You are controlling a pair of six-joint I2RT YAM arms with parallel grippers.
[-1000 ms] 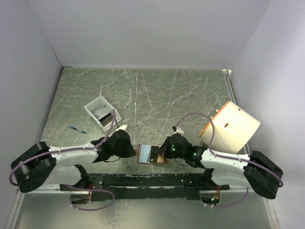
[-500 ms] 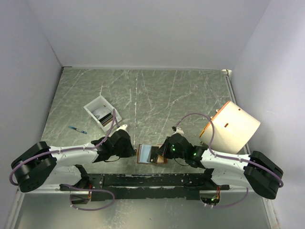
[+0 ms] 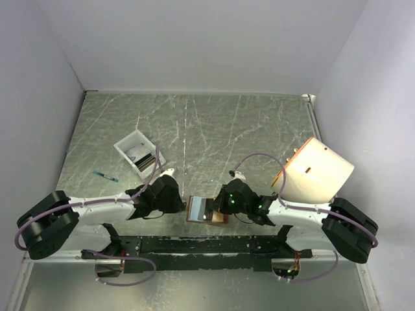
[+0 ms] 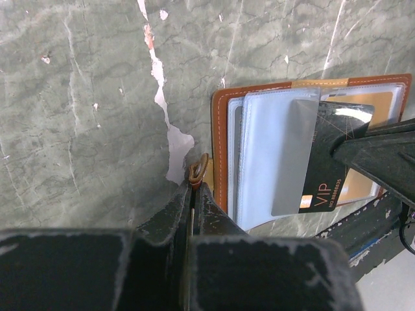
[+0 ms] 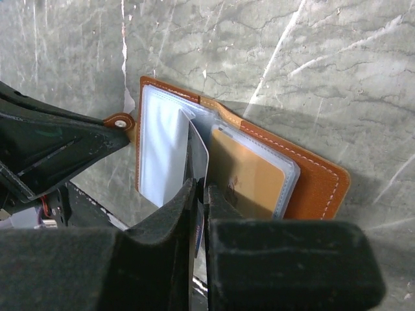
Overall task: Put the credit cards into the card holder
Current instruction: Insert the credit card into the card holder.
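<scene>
While the left tool (image 4: pixel 193 190) pinches the card holder's (image 4: pixel 219 146) snap tab (image 4: pixel 198 171), the right tool (image 5: pixel 197 189) pinches a black VIP card (image 4: pixel 327 175).

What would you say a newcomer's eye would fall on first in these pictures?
The open brown holder at the table's near edge, between the two arms: the left hand pinches its snap tab, and the right hand grips a dark card that lies partly under a clear sleeve. After that, the big cream cylinder at the right and the white tray at the left.
</scene>
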